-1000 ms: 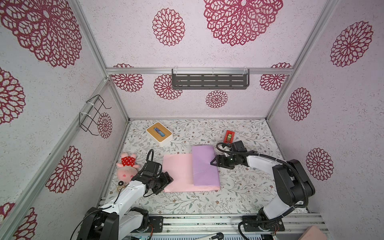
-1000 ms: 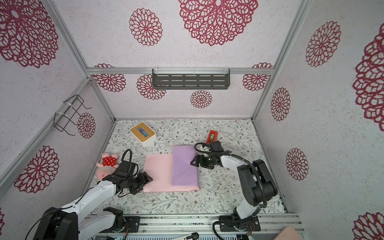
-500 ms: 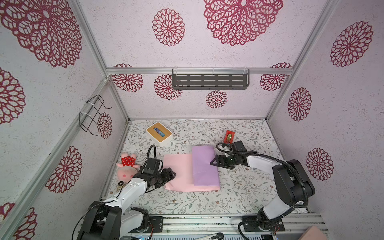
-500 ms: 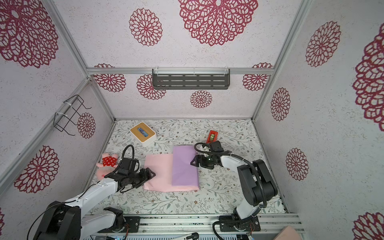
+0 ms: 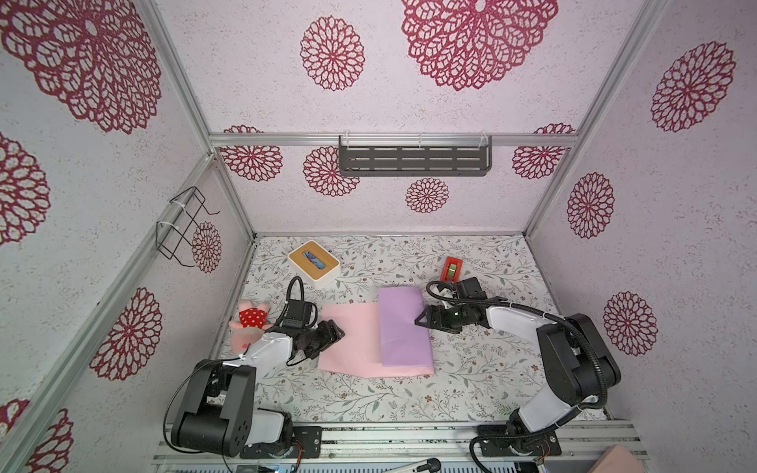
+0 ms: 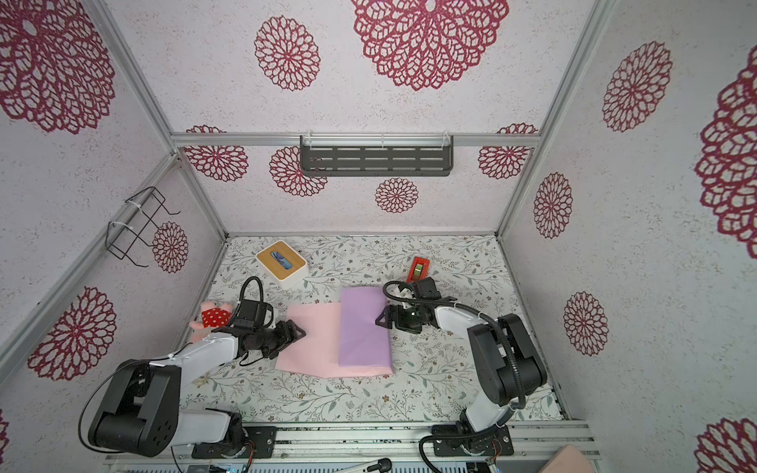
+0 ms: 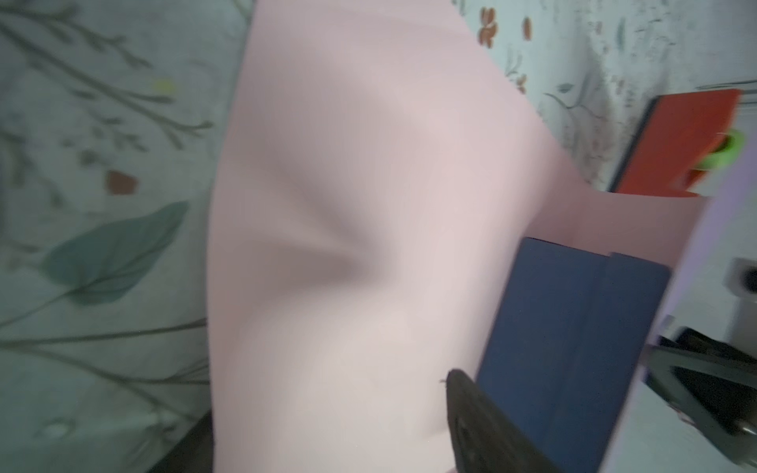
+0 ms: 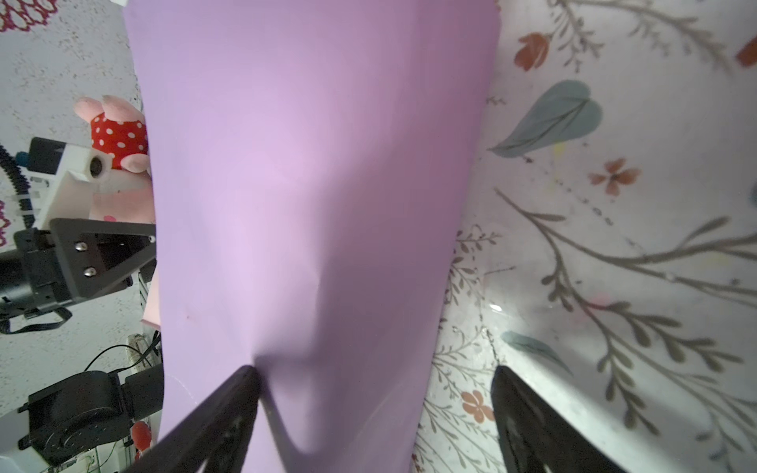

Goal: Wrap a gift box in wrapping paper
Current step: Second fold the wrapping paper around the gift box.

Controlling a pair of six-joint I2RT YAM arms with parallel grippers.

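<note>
Only your left wrist view shows the navy gift box (image 7: 569,336), under the lilac flap of the wrapping paper (image 5: 403,323), mid-table. Your left gripper (image 5: 334,329) stands unclenched over the pink 9 o'clock edge. Your right gripper (image 5: 422,320), spread wide, has one finger (image 8: 229,409) denting the flap's 3 o'clock side.

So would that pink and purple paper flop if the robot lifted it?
Probably floppy: the paper dimples in soft folds near the box. Likely light and easily creased, since it puckers at one fingertip of the right tool.
</note>
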